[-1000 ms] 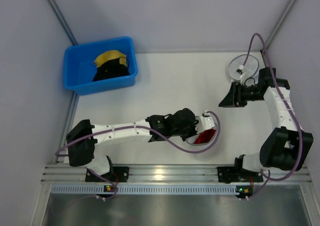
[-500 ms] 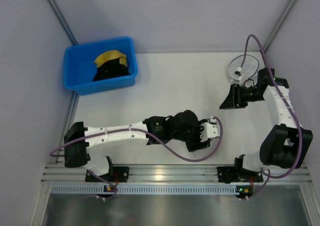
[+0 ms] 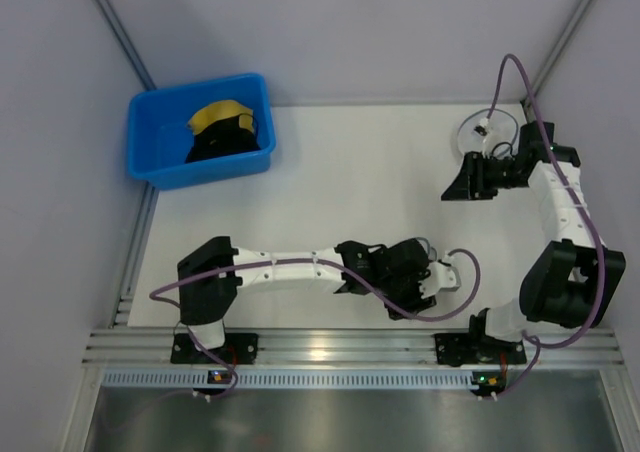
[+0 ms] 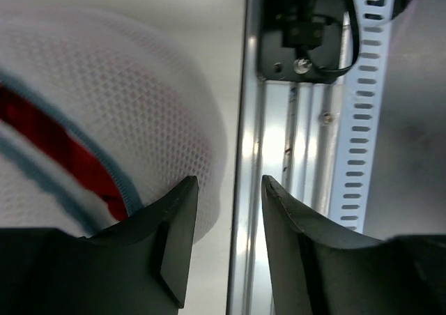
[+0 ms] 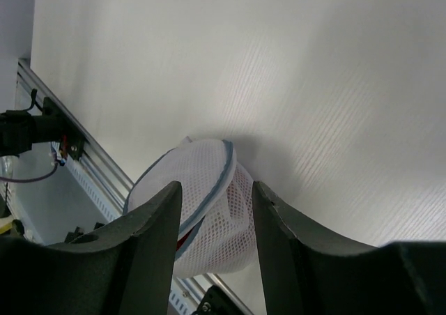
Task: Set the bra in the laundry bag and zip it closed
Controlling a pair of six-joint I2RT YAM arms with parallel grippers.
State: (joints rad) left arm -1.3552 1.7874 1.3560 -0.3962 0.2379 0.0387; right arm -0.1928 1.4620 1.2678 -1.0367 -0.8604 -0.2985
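Near edge of table (image 3: pixel 350 172): laundry bag (image 4: pixel 104 113), red bra (image 4: pixel 52 144) showing between its rims; left gripper (image 4: pixel 230 184), right gripper (image 5: pixel 216 188) half-open, both empty.

bra (image 4: pixel 47 138) in laundry bag (image 4: pixel 118 85); laundry bag at table (image 3: pixel 360 172) near edge; bin (image 3: pixel 152 142) far left

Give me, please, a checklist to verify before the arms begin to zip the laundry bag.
1. Bra inside the laundry bag: ok; red shows between the halves.
2. Zipper closed: not ok; the zipper rims stand apart.
3. Zipper pull located: cannot tell; no view shows it.
4. Left gripper free: ok; jaws apart, nothing between them, the bag just beside one finger.
5. Right gripper free: ok; open, empty, away from the bag.
6. Bag resting on the table: ok, though close to the rail at the near edge.
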